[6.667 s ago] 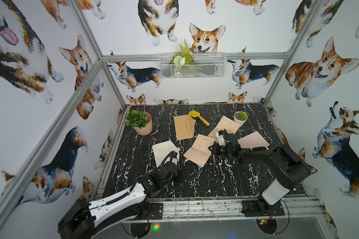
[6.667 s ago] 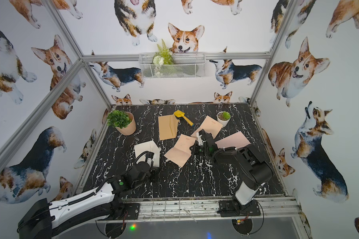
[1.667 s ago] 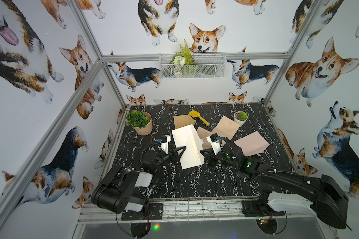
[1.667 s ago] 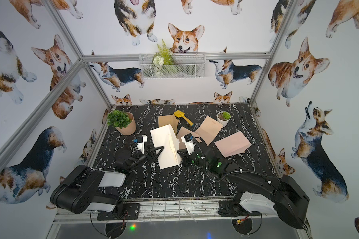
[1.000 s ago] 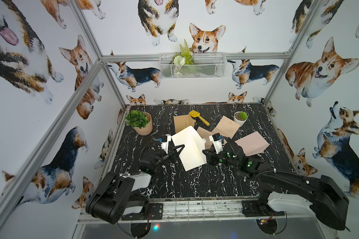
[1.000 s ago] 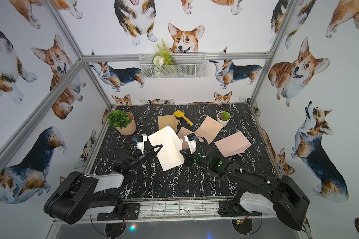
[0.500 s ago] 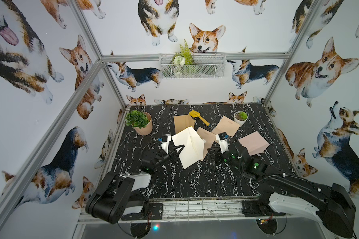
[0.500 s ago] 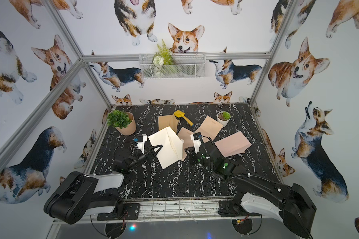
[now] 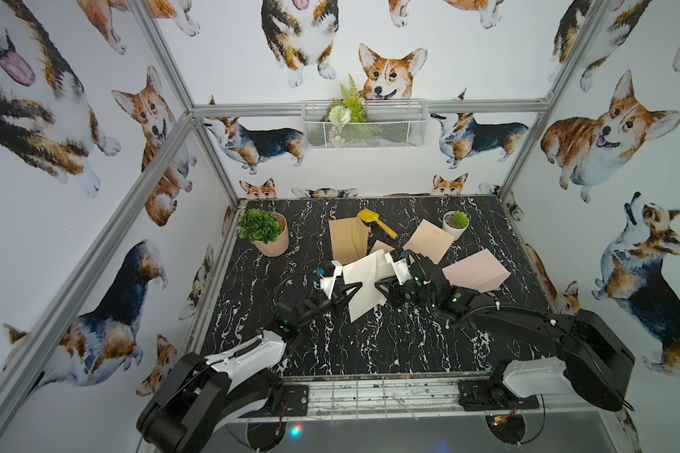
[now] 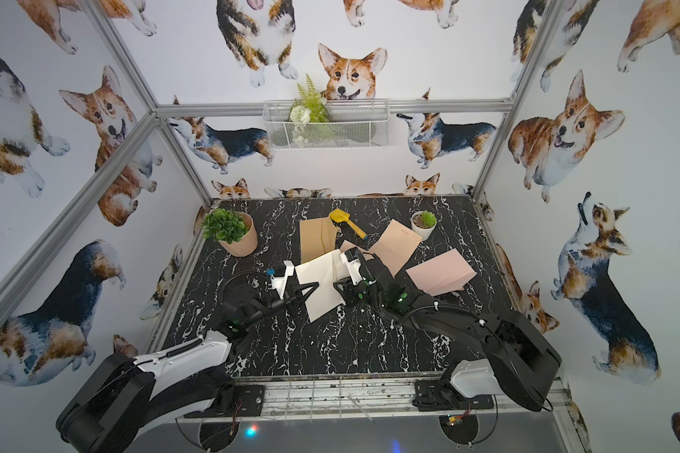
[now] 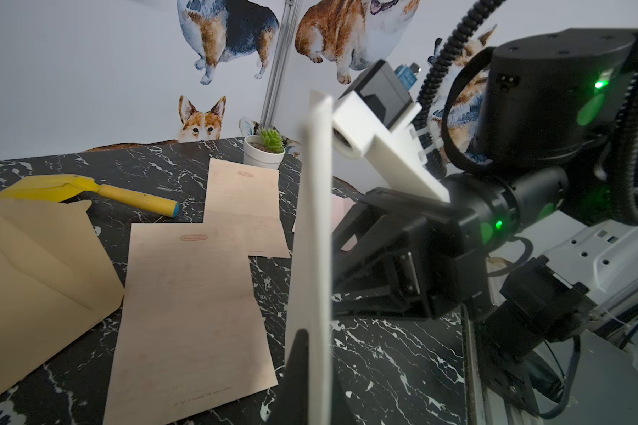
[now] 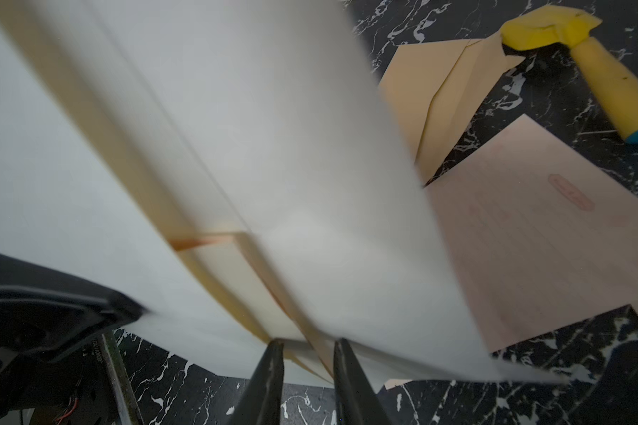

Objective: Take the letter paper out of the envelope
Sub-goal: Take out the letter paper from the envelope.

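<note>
Mid-frame in both top views the white envelope (image 9: 364,280) is held upright, clamped in the left tool (image 9: 350,289), and the light, limp letter paper (image 12: 233,263) inside is judged best pinched by its exposed tan edge, at which the right tool (image 12: 307,344) is held with jaws apart.

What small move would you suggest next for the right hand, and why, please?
Probably close the right hand on the tan letter paper: the hand's jaws stand apart at the mouth of the white envelope, which the left hand holds up, and the sheet's edge shows inside.
</note>
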Available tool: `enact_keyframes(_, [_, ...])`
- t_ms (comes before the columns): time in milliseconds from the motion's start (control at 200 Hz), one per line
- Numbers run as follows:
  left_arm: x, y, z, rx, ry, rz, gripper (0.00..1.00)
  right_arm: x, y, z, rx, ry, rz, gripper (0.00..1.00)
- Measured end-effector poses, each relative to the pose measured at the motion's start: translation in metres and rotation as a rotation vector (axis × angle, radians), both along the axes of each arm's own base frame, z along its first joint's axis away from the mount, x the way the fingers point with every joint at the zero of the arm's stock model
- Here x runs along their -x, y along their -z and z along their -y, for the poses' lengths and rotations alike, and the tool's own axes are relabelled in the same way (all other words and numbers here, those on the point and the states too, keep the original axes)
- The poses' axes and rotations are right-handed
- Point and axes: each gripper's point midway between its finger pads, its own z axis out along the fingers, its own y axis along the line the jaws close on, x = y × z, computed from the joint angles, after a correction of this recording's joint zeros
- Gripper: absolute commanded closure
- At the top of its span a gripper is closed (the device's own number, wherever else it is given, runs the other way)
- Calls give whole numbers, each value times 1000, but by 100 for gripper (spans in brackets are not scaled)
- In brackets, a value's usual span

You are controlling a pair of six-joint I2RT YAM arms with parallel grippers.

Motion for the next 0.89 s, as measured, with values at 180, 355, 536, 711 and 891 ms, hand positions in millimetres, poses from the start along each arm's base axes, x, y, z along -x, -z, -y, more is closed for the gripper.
enact_keyframes(180, [-1, 12, 1, -32, -2, -24, 100, -2, -5, -1, -16, -14, 16, 74])
enact_keyframes(355, [-2, 21, 2, -46, -1, -50, 100, 0, -8, -4, -34, -37, 14, 73])
enact_keyframes(536, [-2, 21, 2, -44, 2, -49, 100, 4, -8, -5, -47, -57, 12, 73])
enact_keyframes(711, [-2, 19, 2, -40, 2, -42, 100, 7, 0, -2, -36, -58, 11, 73])
enact_keyframes(891, [-2, 17, 2, -37, 2, -37, 100, 8, 10, 1, -30, -58, 10, 74])
